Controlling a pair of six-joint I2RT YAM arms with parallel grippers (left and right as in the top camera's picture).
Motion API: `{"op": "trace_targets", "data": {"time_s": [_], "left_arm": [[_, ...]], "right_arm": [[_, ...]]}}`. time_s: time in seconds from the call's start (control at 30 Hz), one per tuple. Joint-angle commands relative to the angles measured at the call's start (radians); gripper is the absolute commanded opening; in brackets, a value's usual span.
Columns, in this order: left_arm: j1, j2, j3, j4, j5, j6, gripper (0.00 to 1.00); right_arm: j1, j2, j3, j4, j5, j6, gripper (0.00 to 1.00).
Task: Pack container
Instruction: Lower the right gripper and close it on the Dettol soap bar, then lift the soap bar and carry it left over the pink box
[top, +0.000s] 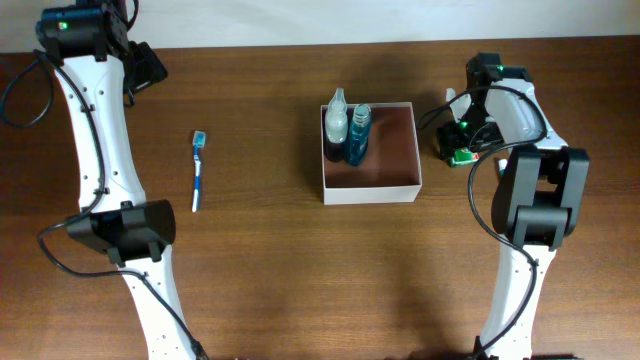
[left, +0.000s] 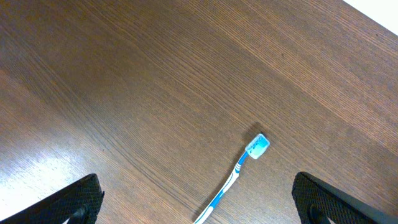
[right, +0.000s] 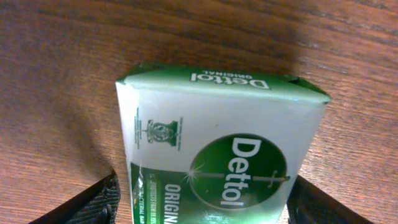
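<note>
The container (top: 370, 192), a square white-walled box with a brownish inside, stands at the table's middle. A clear-capped dark bottle (top: 336, 125) and a blue bottle (top: 358, 133) stand in its left part. Right of it lies a green-and-white Dettol soap packet (top: 458, 150) (right: 217, 124). My right gripper (top: 462, 132) (right: 202, 202) straddles the packet, one finger on each side, with a sliver of gap at the left finger (right: 99, 202). A blue-and-white toothbrush (top: 198, 172) (left: 239, 171) lies at the left. My left gripper (top: 148, 65) (left: 199, 202) hangs wide open above and to the left of its head end, holding nothing.
The right half of the container shows bare floor. Both white arms rise from the table's near edge, the left one beside the toothbrush and the right one beside the packet. Brown wood table (top: 280, 270) lies all around.
</note>
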Motion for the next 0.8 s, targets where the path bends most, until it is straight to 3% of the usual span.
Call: {"op": "trace_targets", "data": {"time_s": [0.0, 0.07, 0.3, 0.53, 0.77], "left_arm": [[0.002, -0.024, -0.003, -0.003, 0.003, -0.011, 0.99], [0.002, -0.024, -0.003, -0.003, 0.003, -0.011, 0.99], [0.002, -0.024, -0.003, -0.003, 0.003, -0.011, 0.99], [0.002, -0.024, -0.003, -0.003, 0.003, -0.011, 0.99], [0.002, -0.024, -0.003, -0.003, 0.003, -0.011, 0.99]], "right_arm": [[0.001, 0.041, 0.008, 0.017, 0.031, 0.011, 0.73], [0.001, 0.041, 0.008, 0.023, 0.031, 0.011, 0.68], [0.001, 0.041, 0.008, 0.040, 0.031, 0.011, 0.66], [0.001, 0.041, 0.008, 0.048, 0.032, 0.011, 0.52], [0.001, 0.040, 0.021, 0.047, 0.032, 0.016, 0.51]]}}
